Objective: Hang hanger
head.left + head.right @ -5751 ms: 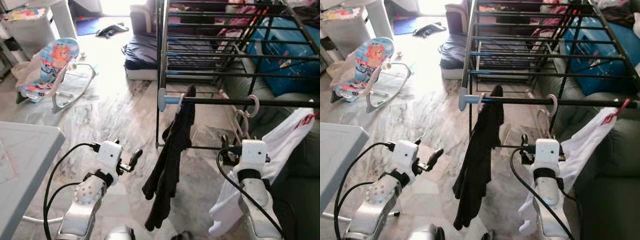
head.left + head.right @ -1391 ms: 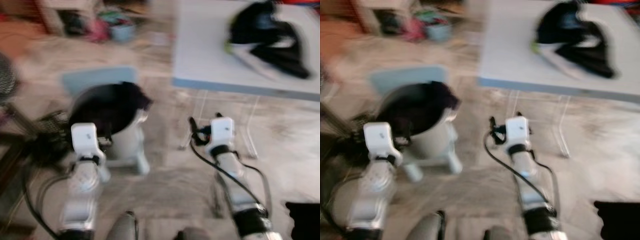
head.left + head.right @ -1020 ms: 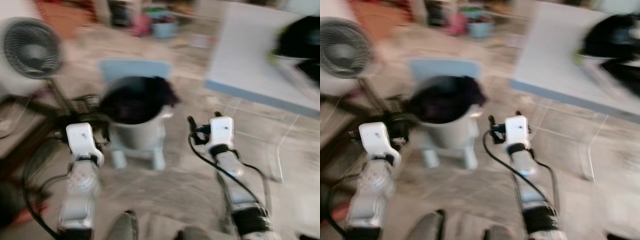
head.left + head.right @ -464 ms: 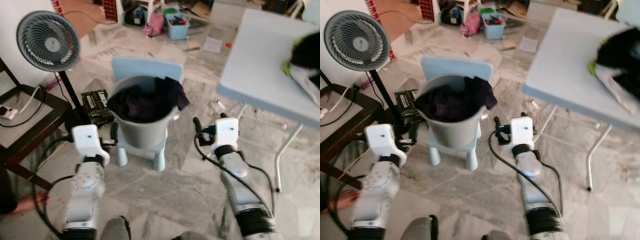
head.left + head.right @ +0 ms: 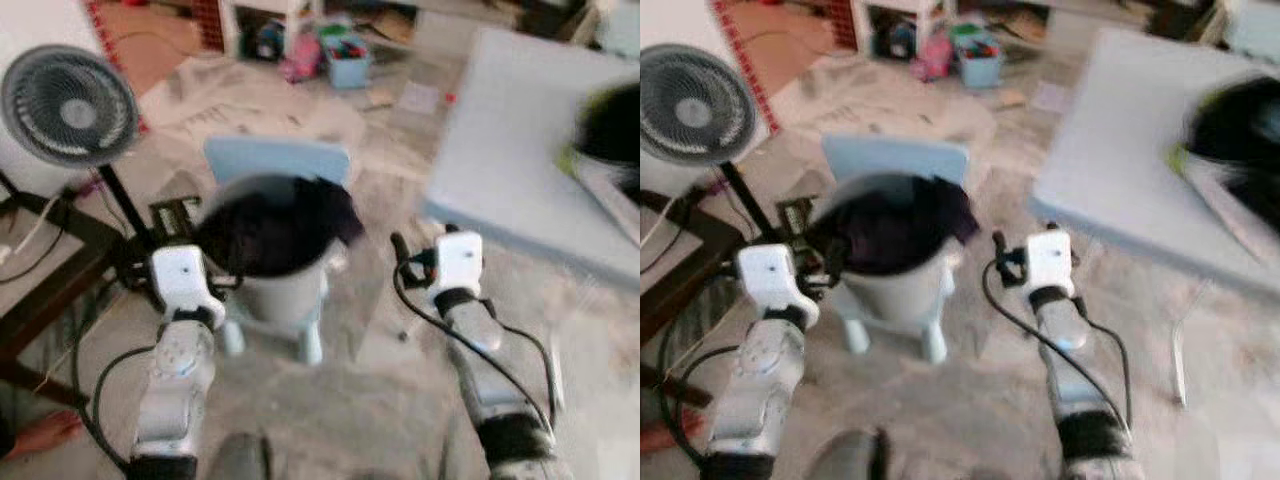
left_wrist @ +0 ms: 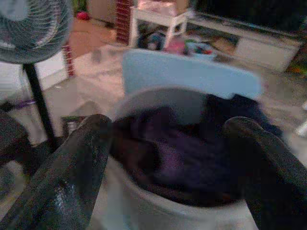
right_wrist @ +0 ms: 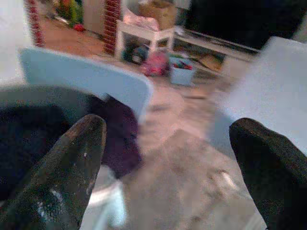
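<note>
I see no hanger. A grey bucket (image 5: 283, 287) heaped with dark clothes (image 5: 277, 224) stands on a small light-blue chair (image 5: 276, 160) straight ahead. My left gripper (image 6: 168, 129) is open and empty, held just left of the bucket, its fingers (image 5: 228, 281) pointing at the bucket's side. To the bucket's right my right gripper (image 7: 168, 127) is also open and empty, with its fingers (image 5: 400, 250) at about rim height. Both eye views are blurred.
A standing fan (image 5: 68, 104) is at the left, with a dark chair below it. A light-blue table (image 5: 520, 150) at the right carries a black and white garment (image 5: 610, 140). Clutter and a blue bin (image 5: 348, 55) lie at the back. A person's foot (image 5: 45, 433) shows at the lower left.
The view has swung from the drying rack to the bucket and table. Over the last half second it shifts a little and blurs. Both grippers stay open and empty.
</note>
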You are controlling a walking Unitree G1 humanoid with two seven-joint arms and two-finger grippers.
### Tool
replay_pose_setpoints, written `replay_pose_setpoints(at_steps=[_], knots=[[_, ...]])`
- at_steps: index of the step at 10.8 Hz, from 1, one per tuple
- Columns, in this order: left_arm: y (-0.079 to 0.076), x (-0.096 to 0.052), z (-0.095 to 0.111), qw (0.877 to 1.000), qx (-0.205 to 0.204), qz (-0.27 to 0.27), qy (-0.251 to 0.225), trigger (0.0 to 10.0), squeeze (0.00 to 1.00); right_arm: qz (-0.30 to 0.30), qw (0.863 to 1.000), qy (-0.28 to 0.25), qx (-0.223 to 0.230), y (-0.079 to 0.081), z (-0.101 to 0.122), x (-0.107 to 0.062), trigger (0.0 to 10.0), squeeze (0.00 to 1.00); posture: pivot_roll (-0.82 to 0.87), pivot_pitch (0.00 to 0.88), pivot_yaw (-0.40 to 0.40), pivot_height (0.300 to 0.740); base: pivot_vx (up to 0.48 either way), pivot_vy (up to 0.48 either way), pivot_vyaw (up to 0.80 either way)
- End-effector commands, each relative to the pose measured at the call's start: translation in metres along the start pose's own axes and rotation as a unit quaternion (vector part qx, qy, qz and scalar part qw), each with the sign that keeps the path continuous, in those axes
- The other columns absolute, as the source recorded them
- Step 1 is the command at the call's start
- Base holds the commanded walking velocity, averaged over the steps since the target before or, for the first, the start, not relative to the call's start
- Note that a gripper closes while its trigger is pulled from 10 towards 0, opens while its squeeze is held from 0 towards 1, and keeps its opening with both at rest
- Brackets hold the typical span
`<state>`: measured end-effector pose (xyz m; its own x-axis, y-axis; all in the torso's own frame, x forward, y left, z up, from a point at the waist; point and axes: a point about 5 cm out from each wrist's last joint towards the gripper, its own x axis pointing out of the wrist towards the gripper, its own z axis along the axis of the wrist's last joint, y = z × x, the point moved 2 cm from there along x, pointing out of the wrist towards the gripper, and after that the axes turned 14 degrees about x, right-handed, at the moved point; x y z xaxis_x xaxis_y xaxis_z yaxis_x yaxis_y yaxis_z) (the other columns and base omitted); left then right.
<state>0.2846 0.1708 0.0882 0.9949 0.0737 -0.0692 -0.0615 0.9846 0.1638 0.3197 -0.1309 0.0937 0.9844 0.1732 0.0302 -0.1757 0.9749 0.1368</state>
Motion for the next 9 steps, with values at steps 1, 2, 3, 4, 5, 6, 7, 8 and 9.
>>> replay_pose_setpoints(at_steps=[1,2,3,4,5,6,7,8,9], knots=[[-0.007,0.001,0.004,1.0,-0.007,-0.008,-0.005,10.0,0.0,-0.011,1.0,0.002,-0.006,-0.009,-0.001,-0.004,10.0,0.0,0.0,0.125,-0.076,0.74,0.386,0.0,0.0],[-0.008,0.0,0.002,1.0,-0.011,-0.005,0.001,10.0,0.0,-0.01,1.0,0.004,-0.007,-0.009,-0.002,-0.005,10.0,0.0,0.0,0.127,-0.077,0.74,0.285,0.0,0.0],[-0.008,0.001,0.001,1.0,-0.012,-0.001,0.007,10.0,0.0,-0.008,1.0,0.005,-0.009,-0.009,-0.003,-0.006,10.0,0.0,0.0,0.129,-0.077,0.74,0.0,0.0,0.0],[-0.004,0.001,-0.002,1.0,-0.011,0.019,0.018,10.0,0.0,-0.004,1.0,0.004,-0.016,-0.008,-0.002,-0.005,10.0,0.0,0.0,0.129,-0.079,0.74,0.0,0.0,0.8],[-0.003,0.002,-0.003,0.999,-0.007,0.026,0.024,10.0,0.0,-0.004,1.0,0.004,-0.015,-0.009,-0.002,-0.005,10.0,0.0,0.0,0.129,-0.081,0.74,0.0,0.0,0.8],[-0.003,0.002,-0.004,0.999,-0.007,0.03,0.029,10.0,0.0,-0.004,1.0,0.004,-0.014,-0.009,-0.002,-0.005,10.0,0.0,0.0,0.129,-0.082,0.74,0.0,0.0,0.8],[-0.002,0.002,-0.006,0.999,-0.007,0.036,0.035,10.0,0.0,-0.003,1.0,0.004,-0.015,-0.008,-0.002,-0.005,10.0,0.0,0.0,0.129,-0.082,0.74,0.0,0.0,0.8],[-0.002,0.002,-0.006,0.999,-0.008,0.038,0.038,10.0,0.0,-0.003,1.0,0.004,-0.015,-0.008,-0.002,-0.005,10.0,0.0,0.0,0.129,-0.083,0.74,0.0,0.0,0.75],[-0.002,0.002,-0.008,0.998,-0.01,0.034,0.044,10.0,0.0,-0.006,1.0,0.002,-0.017,-0.008,-0.001,-0.005,10.0,0.0,0.0,0.129,-0.083,0.74,0.0,0.0,0.0]])
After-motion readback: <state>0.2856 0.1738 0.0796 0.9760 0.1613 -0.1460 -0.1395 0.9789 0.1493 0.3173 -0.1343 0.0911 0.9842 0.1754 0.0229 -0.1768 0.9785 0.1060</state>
